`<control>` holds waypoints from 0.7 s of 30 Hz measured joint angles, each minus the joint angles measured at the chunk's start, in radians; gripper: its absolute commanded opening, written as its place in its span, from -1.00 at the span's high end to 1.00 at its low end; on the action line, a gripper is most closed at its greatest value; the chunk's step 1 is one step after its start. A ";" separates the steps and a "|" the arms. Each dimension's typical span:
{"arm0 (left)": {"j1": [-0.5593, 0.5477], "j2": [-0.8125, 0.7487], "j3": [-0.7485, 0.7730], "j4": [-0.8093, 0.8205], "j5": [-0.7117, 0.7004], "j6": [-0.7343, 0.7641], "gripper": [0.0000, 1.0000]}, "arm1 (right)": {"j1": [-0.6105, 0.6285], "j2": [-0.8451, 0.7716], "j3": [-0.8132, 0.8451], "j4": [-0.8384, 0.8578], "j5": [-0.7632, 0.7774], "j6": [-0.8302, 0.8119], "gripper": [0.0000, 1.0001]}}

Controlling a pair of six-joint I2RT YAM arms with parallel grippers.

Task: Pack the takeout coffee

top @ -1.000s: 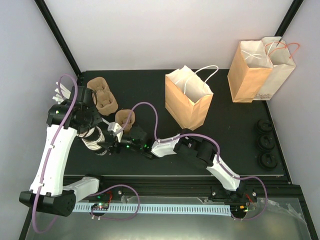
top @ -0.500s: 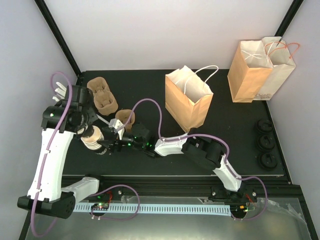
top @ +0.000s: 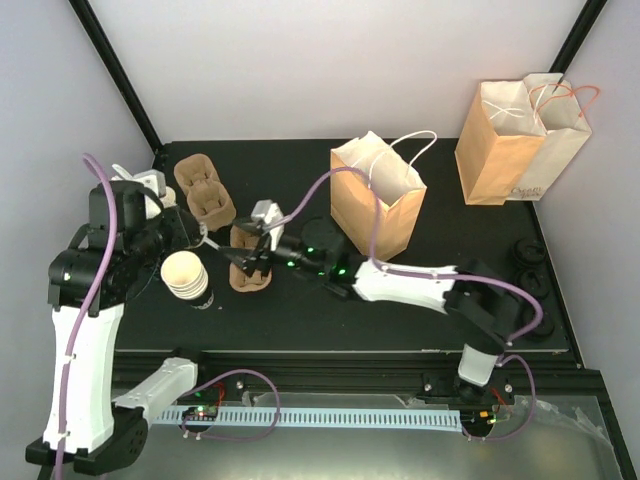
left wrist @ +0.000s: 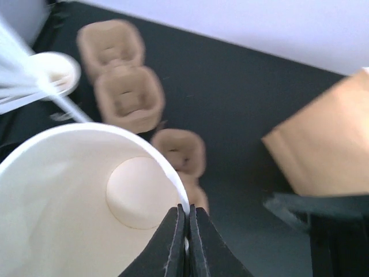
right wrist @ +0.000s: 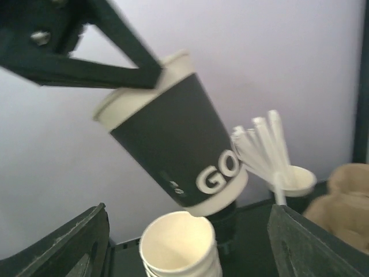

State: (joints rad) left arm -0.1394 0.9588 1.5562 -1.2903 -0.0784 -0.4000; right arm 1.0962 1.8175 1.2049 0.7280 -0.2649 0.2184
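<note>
No lidded takeout coffee is in view. My left gripper (top: 196,257) is shut on the rim of a lidless paper cup (top: 183,272) with a black "GO" sleeve. It holds the cup tilted just above the stack of cream cups (right wrist: 179,248). In the left wrist view the fingers (left wrist: 173,242) pinch the cup's (left wrist: 86,196) white rim. The right wrist view shows the cup (right wrist: 173,144) hanging from those fingers. My right gripper (top: 245,262) is open and empty over a cardboard cup carrier (top: 252,278), facing the stack (right wrist: 190,248).
An open brown paper bag (top: 375,195) stands at centre back, and more bags (top: 520,140) at back right. Three loose black lids (top: 530,285) lie at the right edge. A second carrier (top: 205,195) and a cup of white straws (right wrist: 265,144) are at back left.
My left gripper has risen with one cup off the stack. My right gripper has drawn back from the stack, to the right over the carrier.
</note>
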 measured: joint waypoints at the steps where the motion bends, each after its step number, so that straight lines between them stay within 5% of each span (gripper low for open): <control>1: 0.000 -0.013 -0.004 0.023 0.046 0.022 0.94 | -0.014 -0.042 -0.025 -0.019 0.005 0.012 -0.56; 9: -0.141 0.013 -0.069 0.164 0.283 0.083 0.92 | -0.076 -0.422 -0.224 -0.361 0.166 0.105 -0.76; 21: -0.584 0.262 -0.247 0.410 0.148 0.063 0.91 | -0.200 -0.797 -0.474 -0.951 0.298 0.279 -0.67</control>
State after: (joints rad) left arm -0.7238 1.2213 1.3090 -0.8806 0.0700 -0.3367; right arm 0.8963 1.0206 0.7307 -0.2230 0.0334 0.4973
